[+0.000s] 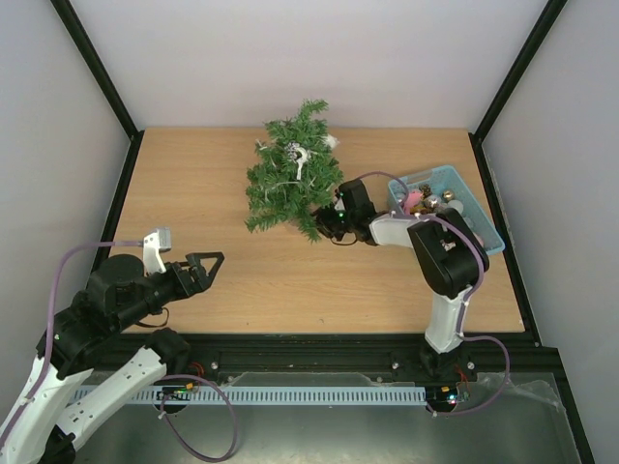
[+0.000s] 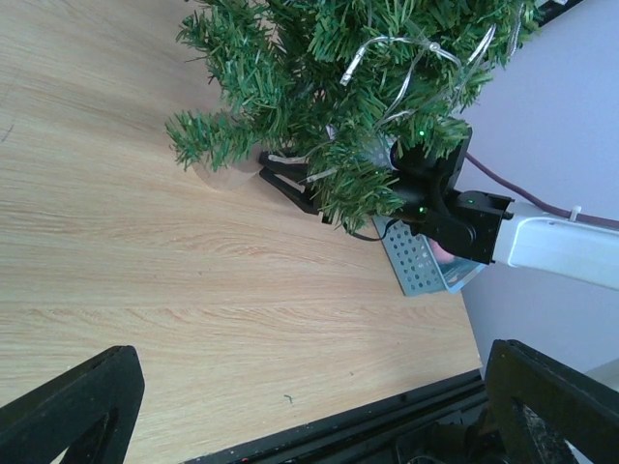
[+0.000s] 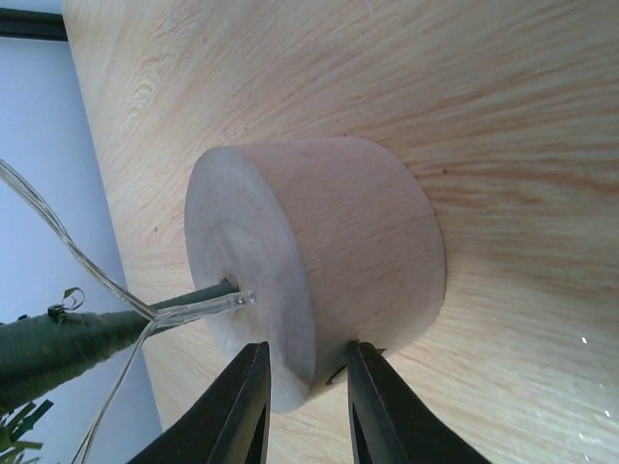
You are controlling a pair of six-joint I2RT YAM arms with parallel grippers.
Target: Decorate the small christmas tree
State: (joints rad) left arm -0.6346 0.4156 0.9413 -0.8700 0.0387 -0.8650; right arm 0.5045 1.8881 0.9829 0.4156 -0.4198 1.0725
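Jaws of right gripper (image 3: 309,356) are slightly apart beside smooth round wooden base (image 3: 368,242) of small christmas tree (image 1: 295,179); left gripper (image 1: 214,271) jaws gape.

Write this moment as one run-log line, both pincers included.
left pincer: open, away from tree | right pincer: partly open beside round wooden base of small dark-green christmas tree, not gripping it | light-blue plastic basket: holds ornaments

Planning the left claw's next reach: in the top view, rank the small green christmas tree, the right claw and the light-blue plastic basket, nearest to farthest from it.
1. Small green christmas tree, ahead and right of the left claw.
2. Right claw, at the tree's foot.
3. Light-blue plastic basket, far right.
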